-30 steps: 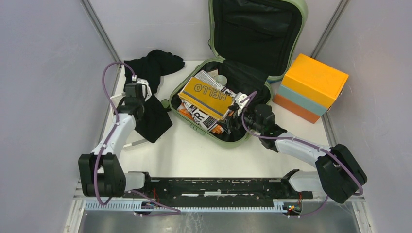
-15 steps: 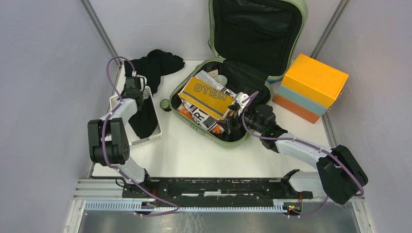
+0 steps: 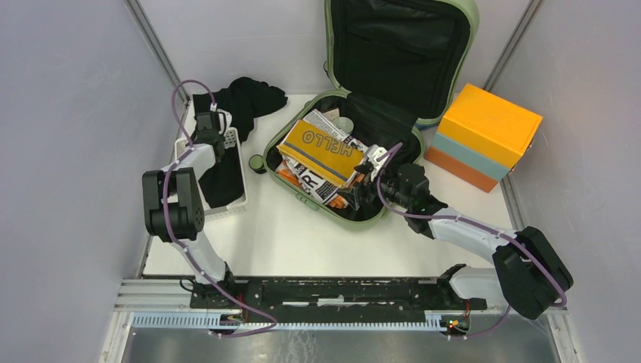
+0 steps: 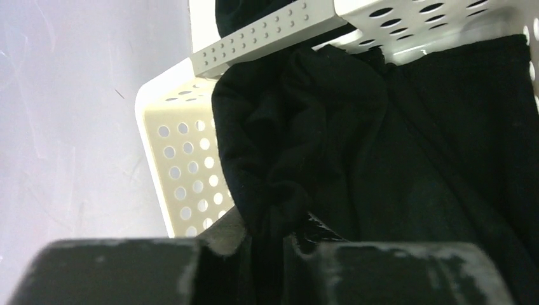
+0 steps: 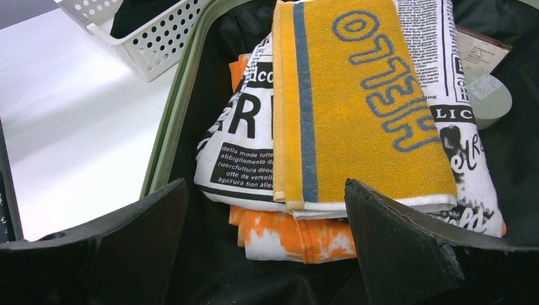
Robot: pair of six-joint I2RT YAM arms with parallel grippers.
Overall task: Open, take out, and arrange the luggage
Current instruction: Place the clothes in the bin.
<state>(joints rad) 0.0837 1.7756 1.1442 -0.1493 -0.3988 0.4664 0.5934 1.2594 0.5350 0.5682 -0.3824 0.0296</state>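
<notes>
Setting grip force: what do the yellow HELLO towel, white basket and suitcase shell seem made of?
The yellow towel looks like looped terry, matte, probably cotton. The white basket looks like rigid moulded plastic with punched holes. The luggage shell seems smooth hard plastic, sage green, semi-matte.

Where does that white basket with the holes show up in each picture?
Top external: the white basket sits at the left, beside the open suitcase.
Left wrist: close up, its holed wall left and top.
Right wrist: top left corner.
Shared landmark: the black cloth lying in it.
</notes>
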